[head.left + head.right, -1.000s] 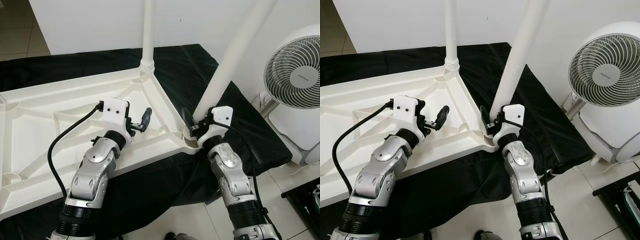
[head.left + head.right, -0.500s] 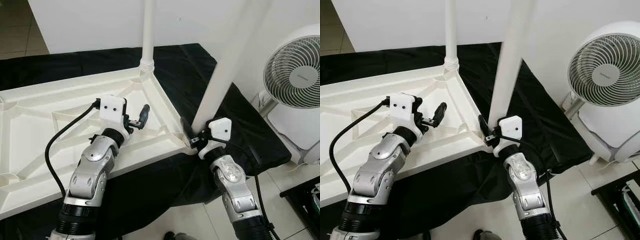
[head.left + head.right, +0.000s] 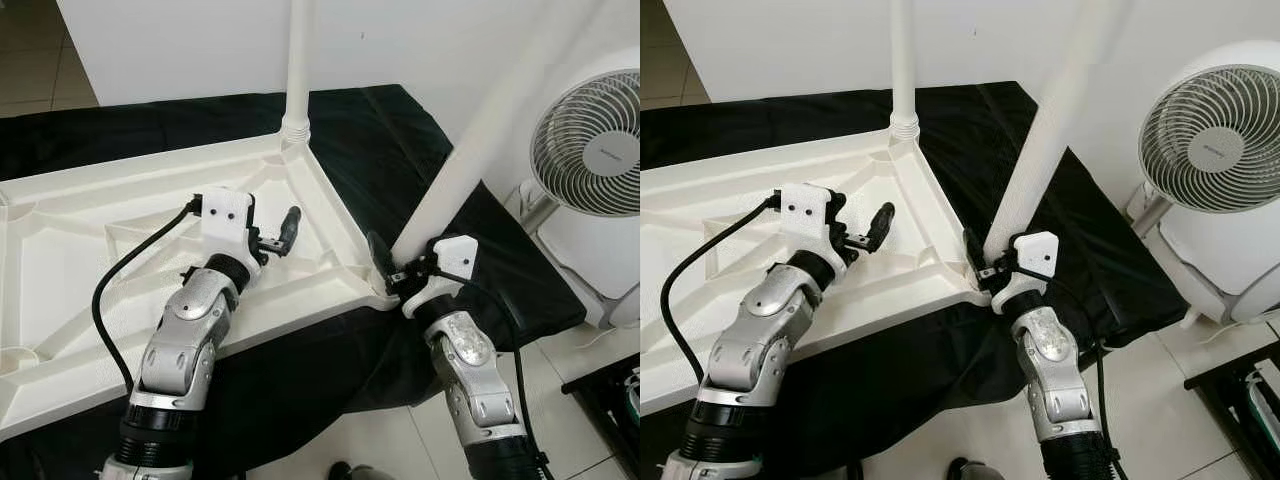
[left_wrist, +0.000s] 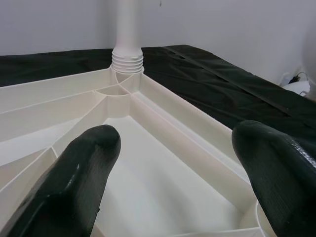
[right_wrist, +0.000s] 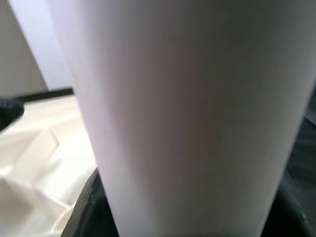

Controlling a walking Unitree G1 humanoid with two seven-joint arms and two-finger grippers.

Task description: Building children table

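**Leaning leg held at the near corner of the upturned table top**

The right hand (image 3: 393,270) is seen at the near right corner of the white table top (image 3: 90,240), and its black fingers are clamped on the foot of a white table leg (image 3: 1055,120). One finger (image 3: 378,252) is visible on the side of the leg toward 9 o'clock. The foot of the leg is placed at the corner socket, and from there the leg is tilted, its upper part leaning toward 1 o'clock. In the right wrist view the white tube (image 5: 192,98) is seen very close and blurred.

The left hand (image 3: 275,238) is held above the inner ribs of the table top, at 9 o'clock from the right hand and well apart from it. Its fingers are spread apart and nothing is gripped between them; in the left wrist view both black fingertips (image 4: 86,163) are seen over the white ribbed underside.

The table top is laid upside down on a bench covered by a black cloth (image 3: 380,130). At its far right corner, at 12 o'clock from the left hand, a second leg (image 3: 298,60) is standing upright in its threaded socket (image 4: 127,61).

A white fan (image 3: 590,145) is standing on the floor at 3 o'clock, beside the bench.
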